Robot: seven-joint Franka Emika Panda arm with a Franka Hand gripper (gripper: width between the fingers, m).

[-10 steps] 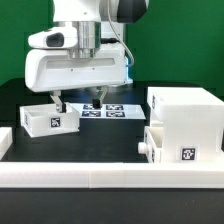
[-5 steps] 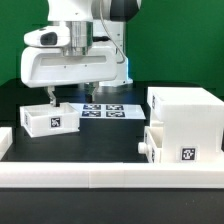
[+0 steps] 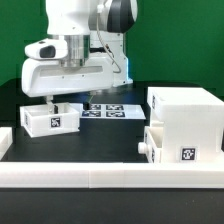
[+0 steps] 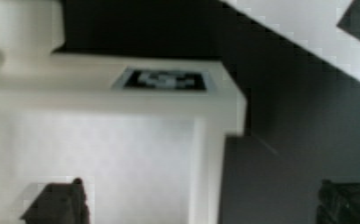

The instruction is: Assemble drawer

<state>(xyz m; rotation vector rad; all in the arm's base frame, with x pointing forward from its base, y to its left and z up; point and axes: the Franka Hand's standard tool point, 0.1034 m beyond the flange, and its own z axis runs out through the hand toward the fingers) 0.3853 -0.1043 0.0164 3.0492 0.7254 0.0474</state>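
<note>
A small white drawer tray (image 3: 50, 119) with a square tag lies at the exterior view's left. My gripper (image 3: 66, 101) is open and empty, low over the tray's right end. In the wrist view the tray (image 4: 106, 130) with its tag (image 4: 164, 78) fills the left part of the picture. One fingertip (image 4: 56, 200) is over the tray and the other (image 4: 351, 200) over the black table. The tall white housing (image 3: 186, 112) stands at the right. A second tray (image 3: 182, 148) with a tag sits at its lower front, sticking out toward the left.
The marker board (image 3: 108, 110) lies flat behind my gripper, in the middle of the black table. A long low white rail (image 3: 110, 176) runs along the front edge. A white strip (image 4: 310, 30) crosses one corner of the wrist view.
My gripper has moved toward the exterior view's left, staying over the left tray's right end. Its jaws stay open. The parts have not moved.
</note>
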